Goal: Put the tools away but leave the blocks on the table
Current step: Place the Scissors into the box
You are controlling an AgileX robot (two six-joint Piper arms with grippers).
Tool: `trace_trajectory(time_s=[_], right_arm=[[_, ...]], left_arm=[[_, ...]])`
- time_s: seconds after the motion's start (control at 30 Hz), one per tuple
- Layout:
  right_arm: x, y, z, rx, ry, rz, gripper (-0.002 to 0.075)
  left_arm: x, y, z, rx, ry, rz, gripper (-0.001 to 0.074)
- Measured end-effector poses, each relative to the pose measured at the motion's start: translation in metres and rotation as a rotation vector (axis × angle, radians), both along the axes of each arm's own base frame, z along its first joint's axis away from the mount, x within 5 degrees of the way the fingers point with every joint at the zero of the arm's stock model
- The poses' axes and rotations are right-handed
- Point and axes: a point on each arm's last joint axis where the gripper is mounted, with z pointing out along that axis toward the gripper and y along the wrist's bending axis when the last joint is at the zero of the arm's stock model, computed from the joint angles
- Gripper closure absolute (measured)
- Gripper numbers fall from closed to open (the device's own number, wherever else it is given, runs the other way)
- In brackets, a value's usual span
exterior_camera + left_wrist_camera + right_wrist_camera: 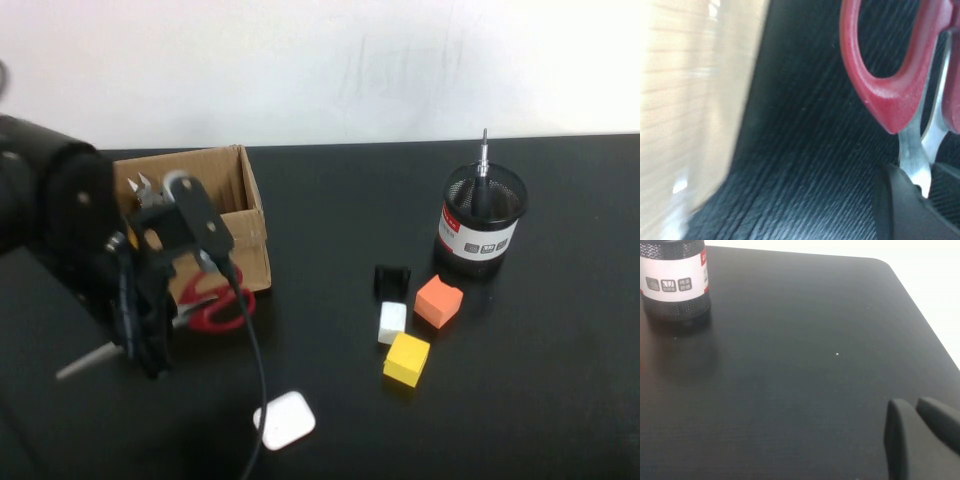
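My left gripper (pixel 150 345) is shut on the red-handled scissors (pixel 215 305) in front of the cardboard box. It holds the steel just below the handles (pixel 920 160), and the blade tip (pixel 85 362) sticks out to the left. The scissors are lifted clear of the table (pixel 330 400). Metal side cutter tips (pixel 145 188) show inside the box. The black screwdriver (pixel 483 165) stands in the mesh cup. The orange (pixel 438 301), white (pixel 391 322) and yellow (pixel 406 358) blocks lie together at centre right. My right gripper (pixel 912 402) is shut and empty over bare table near the cup; the high view does not show it.
The open cardboard box (pixel 245 215) stands at the back left. A black mesh cup (pixel 482 225) with a white label stands at the back right. A small black piece (pixel 392 280) lies behind the white block. A white rounded case (pixel 284 420) lies near the front edge.
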Motion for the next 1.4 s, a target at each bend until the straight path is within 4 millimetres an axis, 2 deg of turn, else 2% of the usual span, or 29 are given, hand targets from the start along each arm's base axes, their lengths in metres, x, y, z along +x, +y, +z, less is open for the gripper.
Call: trace_trajectory(time_s=[0.17, 0.33, 0.43, 0.5, 0.6, 0.67, 0.8, 1.07, 1.23, 1.4], right_arm=[[0.0, 0.0, 0.0, 0.0, 0.0, 0.0, 0.0734], [0.0, 0.0, 0.0, 0.0, 0.0, 0.0, 0.0734], [0.0, 0.0, 0.0, 0.0, 0.0, 0.0, 0.0734], [0.0, 0.0, 0.0, 0.0, 0.0, 0.0, 0.0734], [0.0, 0.0, 0.0, 0.0, 0.0, 0.0, 0.0734], [0.0, 0.0, 0.0, 0.0, 0.0, 0.0, 0.0734], [0.0, 0.0, 0.0, 0.0, 0.0, 0.0, 0.0734], [0.0, 0.0, 0.0, 0.0, 0.0, 0.0, 0.0734], [0.0, 0.0, 0.0, 0.0, 0.0, 0.0, 0.0734], [0.0, 0.0, 0.0, 0.0, 0.0, 0.0, 0.0734]], left_arm=[[-0.008, 0.005, 0.053, -0.058, -0.142, -0.014, 0.065], [-0.006, 0.008, 0.107, -0.059, -0.308, -0.078, 0.065], [-0.001, 0.011, 0.128, -0.035, -0.407, -0.097, 0.065], [0.005, 0.012, 0.134, 0.002, -0.462, -0.107, 0.065], [0.019, 0.011, 0.131, 0.081, -0.52, -0.132, 0.065], [0.032, 0.009, 0.121, 0.145, -0.526, -0.151, 0.065], [0.055, 0.002, 0.096, 0.235, -0.505, -0.195, 0.065], [0.088, -0.017, 0.046, 0.251, -0.448, -0.249, 0.065], [0.099, -0.005, 0.027, 0.167, -0.362, -0.174, 0.065], [0.103, 0.008, 0.025, 0.128, -0.327, -0.201, 0.065]])
